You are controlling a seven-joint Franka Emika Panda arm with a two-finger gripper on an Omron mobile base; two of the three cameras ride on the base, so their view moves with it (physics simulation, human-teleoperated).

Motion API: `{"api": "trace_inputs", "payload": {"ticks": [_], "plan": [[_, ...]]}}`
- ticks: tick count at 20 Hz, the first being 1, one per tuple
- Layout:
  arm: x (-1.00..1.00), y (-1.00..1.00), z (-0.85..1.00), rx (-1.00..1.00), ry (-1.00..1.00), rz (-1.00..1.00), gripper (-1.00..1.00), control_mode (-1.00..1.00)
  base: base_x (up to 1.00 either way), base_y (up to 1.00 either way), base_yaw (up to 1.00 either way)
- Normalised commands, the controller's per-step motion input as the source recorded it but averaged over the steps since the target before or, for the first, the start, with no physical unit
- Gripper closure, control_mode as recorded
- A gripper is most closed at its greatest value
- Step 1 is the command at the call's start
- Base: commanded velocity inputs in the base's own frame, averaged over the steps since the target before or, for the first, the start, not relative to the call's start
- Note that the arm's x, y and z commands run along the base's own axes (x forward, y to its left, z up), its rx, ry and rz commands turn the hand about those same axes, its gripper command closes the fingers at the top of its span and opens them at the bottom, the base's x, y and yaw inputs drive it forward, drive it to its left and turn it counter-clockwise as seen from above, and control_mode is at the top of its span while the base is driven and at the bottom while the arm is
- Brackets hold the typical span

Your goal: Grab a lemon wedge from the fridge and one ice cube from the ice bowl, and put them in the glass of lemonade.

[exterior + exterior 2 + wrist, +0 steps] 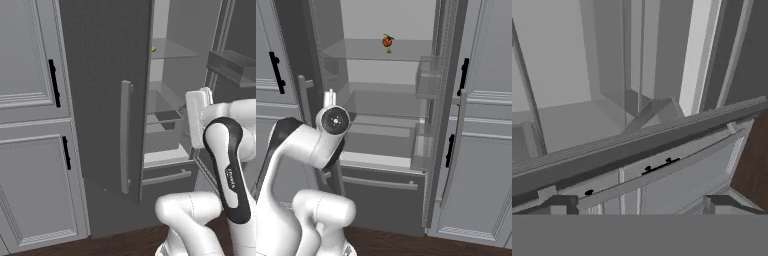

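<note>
The fridge (381,125) stands with both doors swung open, its glass shelves bare but for an orange-red fruit (387,41) on the upper shelf. Just beneath that fruit sits what looks like the lemon wedge (389,50), a tiny yellow speck. The pincer (641,206) hangs well apart from it, tips spread wide and holding nothing, facing the fridge's open door edge.

Upper shelf (363,51): clear glass, inside the open fridge (107,75), spanning its width.
On the upper shelf: an orange-red round fruit (387,41) with a dark stem; the lemon wedge (389,50), tiny and yellow, just in front of and touching it.
Lower shelves (381,106): glass, bare.
Floor (406,242): dark wood.
</note>
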Motion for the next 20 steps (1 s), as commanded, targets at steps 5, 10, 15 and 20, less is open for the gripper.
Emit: {"api": "trace_inputs", "payload": {"ticks": [5, 10, 15, 20], "plan": [[0.94, 0.1, -0.11, 0.0, 0.0, 0.0, -1.0, -1.0, 0.0, 0.0, 0.0], [0.95, 0.2, -0.14, 0.0, 0.07, 0.03, -1.0, -1.0, 0.0, 0.0, 0.0], [0.67, 0.38, -0.2, 0.0, 0.07, 0.14, -1.0, -1.0, 0.0, 0.0, 0.0], [0.09, 0.87, -0.28, 0.0, 0.01, 0.19, -1.0, -1.0, 0.0, 0.0, 0.0]]}}
